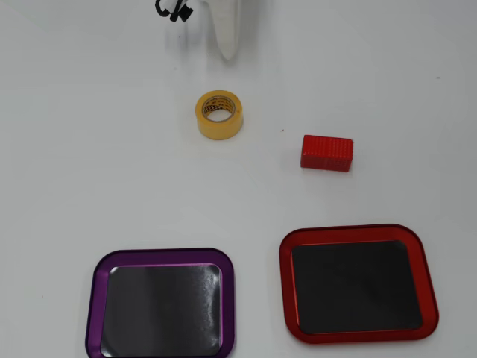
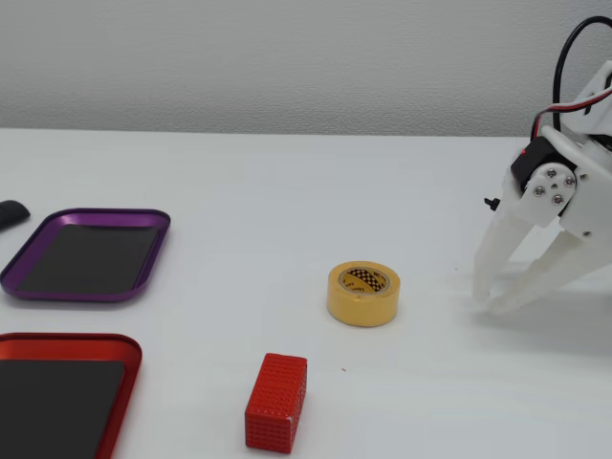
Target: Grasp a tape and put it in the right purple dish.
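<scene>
The yellow tape roll (image 1: pixel 220 114) lies flat on the white table, its pale printed core facing up; it also shows in the fixed view (image 2: pixel 362 293). My white gripper (image 1: pixel 227 52) is at the top of the overhead view, a little beyond the tape and apart from it. In the fixed view the gripper (image 2: pixel 486 302) points down at the table to the right of the tape, fingertips close together and holding nothing. The purple dish (image 1: pixel 160 253) is empty at the lower left of the overhead view and at the far left of the fixed view (image 2: pixel 57 295).
A red ribbed block (image 1: pixel 326 152) lies to the right of the tape in the overhead view and in front of it in the fixed view (image 2: pixel 276 402). An empty red tray (image 1: pixel 350 230) sits beside the purple dish. A small black object (image 2: pixel 10 212) lies at the left edge.
</scene>
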